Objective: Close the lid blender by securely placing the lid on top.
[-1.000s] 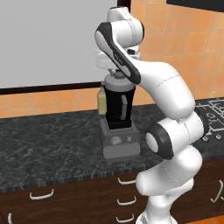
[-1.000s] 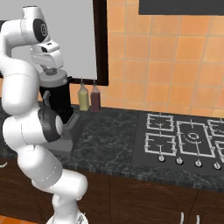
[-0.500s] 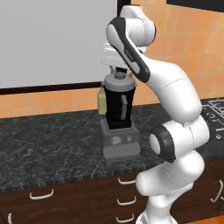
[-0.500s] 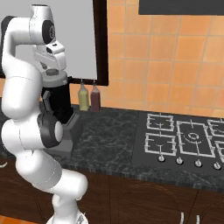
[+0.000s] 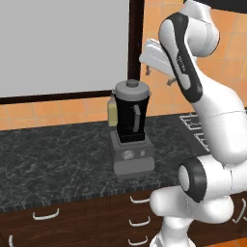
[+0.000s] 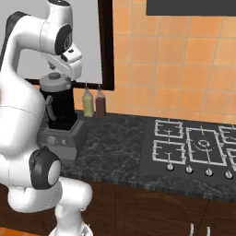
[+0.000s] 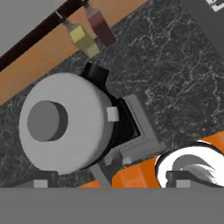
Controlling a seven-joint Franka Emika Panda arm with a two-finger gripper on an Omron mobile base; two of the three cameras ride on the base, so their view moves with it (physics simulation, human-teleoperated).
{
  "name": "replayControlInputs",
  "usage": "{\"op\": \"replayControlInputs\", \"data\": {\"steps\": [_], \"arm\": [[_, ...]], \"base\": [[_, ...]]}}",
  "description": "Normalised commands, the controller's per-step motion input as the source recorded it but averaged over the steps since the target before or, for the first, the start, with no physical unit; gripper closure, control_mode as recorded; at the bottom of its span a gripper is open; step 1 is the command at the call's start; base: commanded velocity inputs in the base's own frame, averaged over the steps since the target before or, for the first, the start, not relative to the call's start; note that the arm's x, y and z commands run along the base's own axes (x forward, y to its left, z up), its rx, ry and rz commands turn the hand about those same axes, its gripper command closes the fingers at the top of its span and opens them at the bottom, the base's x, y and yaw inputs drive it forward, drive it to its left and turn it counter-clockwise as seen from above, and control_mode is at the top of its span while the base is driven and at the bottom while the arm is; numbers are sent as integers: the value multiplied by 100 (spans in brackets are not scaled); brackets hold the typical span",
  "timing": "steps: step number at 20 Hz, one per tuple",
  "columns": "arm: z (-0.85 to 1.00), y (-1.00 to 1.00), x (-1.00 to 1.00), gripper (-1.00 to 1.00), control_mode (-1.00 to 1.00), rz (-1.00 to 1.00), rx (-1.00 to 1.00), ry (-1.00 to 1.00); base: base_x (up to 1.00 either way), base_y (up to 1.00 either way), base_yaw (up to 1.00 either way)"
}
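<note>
Dark speckled stone tabletop [image 5: 53,154] carries the near-black tapered blender jar on its boxy grey base [image 5: 131,129]. Round light-grey lid with raised knob [image 5: 131,88] sits on the jar mouth, level, apparently seated. Robot hand hangs above and beside it; jaws' state: cannot tell.

One blender [image 5: 131,130], one lid [image 5: 131,89], two bottles [image 6: 87,103], one stovetop [image 6: 193,146]
</note>
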Motion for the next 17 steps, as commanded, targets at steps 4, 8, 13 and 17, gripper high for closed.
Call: {"op": "replayControlInputs", "data": {"steps": [4, 8, 13, 17], "arm": [[-59, -100, -100, -100, -100, 3, 1, -22], [-100, -100, -100, -100, -100, 0, 0, -6], [-100, -100, -100, -100, -100, 0, 0, 0], [-39, -100, -98, -100, -100, 0, 23, -24]], "base": [[0, 0, 0], [0, 0, 0], [0, 0, 0], [0, 0, 0]]}}
